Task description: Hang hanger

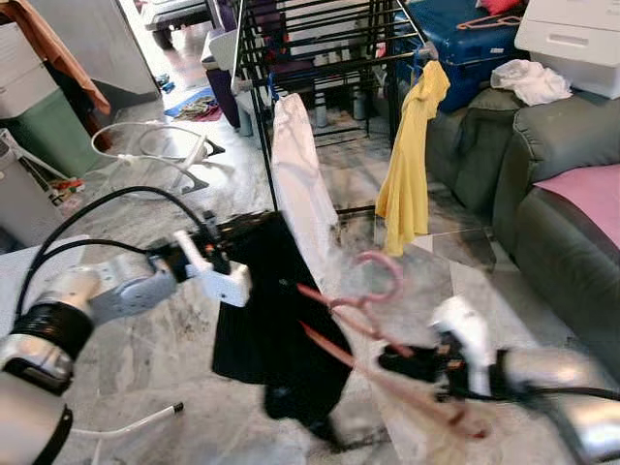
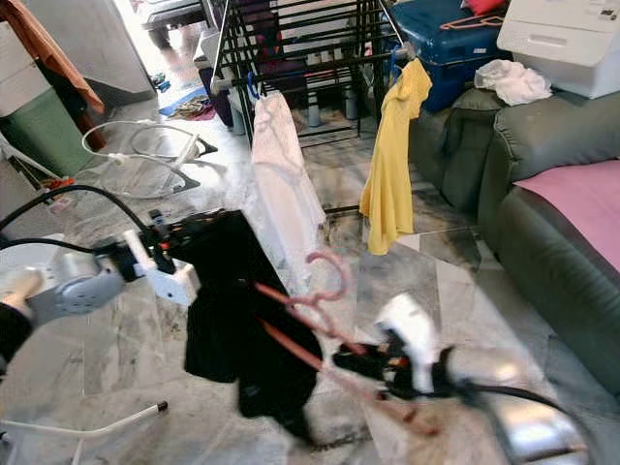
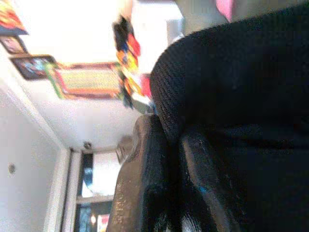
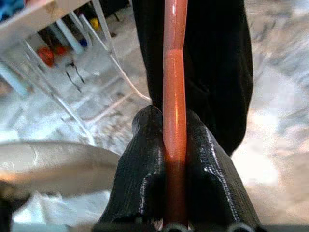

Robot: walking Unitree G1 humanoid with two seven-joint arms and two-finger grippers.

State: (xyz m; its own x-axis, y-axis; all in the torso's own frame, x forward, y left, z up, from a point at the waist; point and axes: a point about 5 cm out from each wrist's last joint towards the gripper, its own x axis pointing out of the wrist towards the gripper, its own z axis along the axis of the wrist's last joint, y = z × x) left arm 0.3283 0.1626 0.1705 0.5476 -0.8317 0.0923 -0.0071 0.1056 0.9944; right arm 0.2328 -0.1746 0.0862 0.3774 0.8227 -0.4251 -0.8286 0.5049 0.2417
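Right claw (image 1: 412, 360) pinches thin pink plastic hanger (image 1: 363, 305), held mid-air before black metal drying rack (image 1: 320, 39). Left claw (image 1: 215, 254) clamped on black knit garment (image 1: 276, 329), hanging beside hanger above marble floor (image 1: 145, 349).

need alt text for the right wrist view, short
The right gripper is shut on a pink hanger, whose bar runs straight out between its two black fingers. A black garment hangs just beyond it, over a pale marble floor, with the white legs of a table off to one side.
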